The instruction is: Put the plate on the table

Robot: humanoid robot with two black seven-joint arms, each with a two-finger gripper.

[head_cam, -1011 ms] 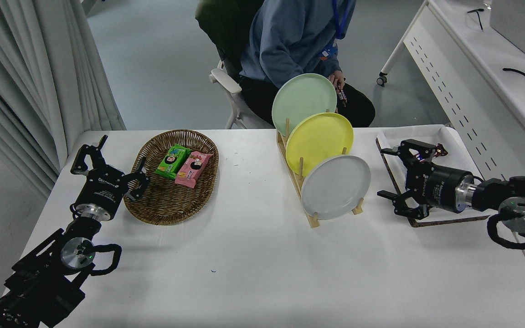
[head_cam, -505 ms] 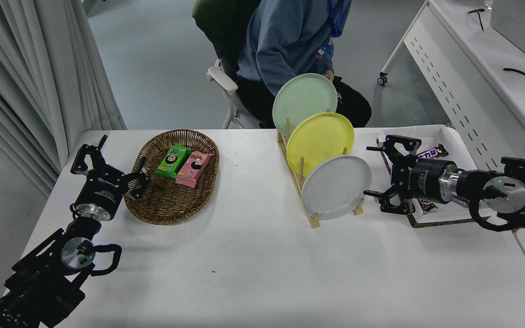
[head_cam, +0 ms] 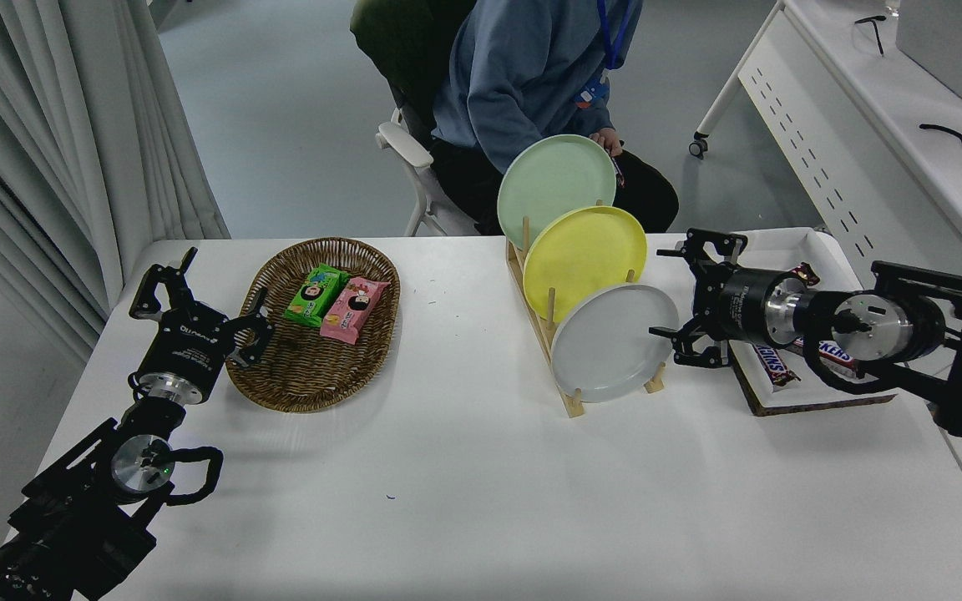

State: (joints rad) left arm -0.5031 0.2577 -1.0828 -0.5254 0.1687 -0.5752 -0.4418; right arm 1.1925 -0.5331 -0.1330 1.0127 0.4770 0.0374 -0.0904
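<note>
The light grey plate [head_cam: 610,342] stands on edge in the front slot of a wooden rack [head_cam: 541,330] on the white table [head_cam: 481,492]. A yellow plate [head_cam: 583,259] and a pale green plate [head_cam: 554,182] stand behind it in the same rack. My right gripper [head_cam: 666,292] is open, its fingers spread one above the other, just right of the grey plate's rim and not touching it. My left gripper [head_cam: 201,292] is open and parked at the lower left beside a wicker basket.
A wicker basket [head_cam: 314,371] holds a green and a pink snack pack. A white tray [head_cam: 815,392] with chocolate bars lies under my right arm. A person in a blue top sits behind the rack. A white desk [head_cam: 873,125] stands at the right.
My right gripper has moved left and a little away from me, from over the tray to just beside the grey plate's rim. The plates and left arm have not moved.
</note>
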